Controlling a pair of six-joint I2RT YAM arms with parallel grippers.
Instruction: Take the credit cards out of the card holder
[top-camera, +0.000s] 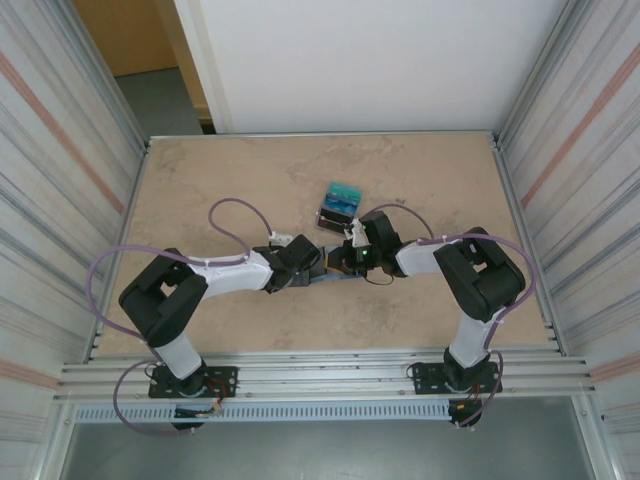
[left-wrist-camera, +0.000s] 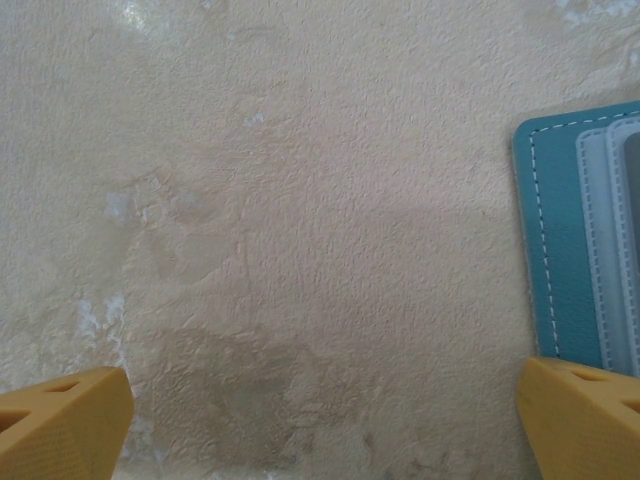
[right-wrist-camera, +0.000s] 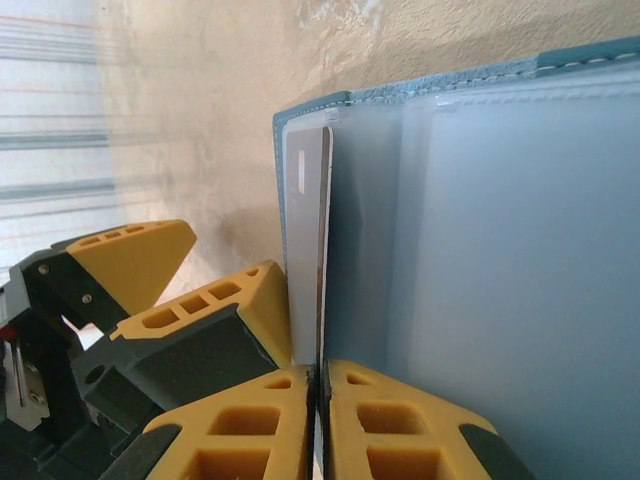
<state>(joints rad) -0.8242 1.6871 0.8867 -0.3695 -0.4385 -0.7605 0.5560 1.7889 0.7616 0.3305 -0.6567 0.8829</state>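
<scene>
The card holder (right-wrist-camera: 500, 250) lies open on the table, slate-blue with pale slots; its left edge shows in the left wrist view (left-wrist-camera: 560, 240). A credit card (right-wrist-camera: 305, 250), pale-faced and seen edge-on, sticks out of a slot near the holder's left end. My right gripper (right-wrist-camera: 320, 375) is nearly shut around that card's near edge. My left gripper (left-wrist-camera: 325, 400) is wide open and low over the table, with its right fingertip (left-wrist-camera: 585, 410) on the holder's edge. From above, the two grippers meet at mid-table, left (top-camera: 312, 265) and right (top-camera: 345, 262).
A small dark tray (top-camera: 326, 218) with teal cards (top-camera: 345, 192) in it stands just beyond the grippers. Striped curtains flank the table on both sides. Purple cables loop over the left arm and across to the right arm.
</scene>
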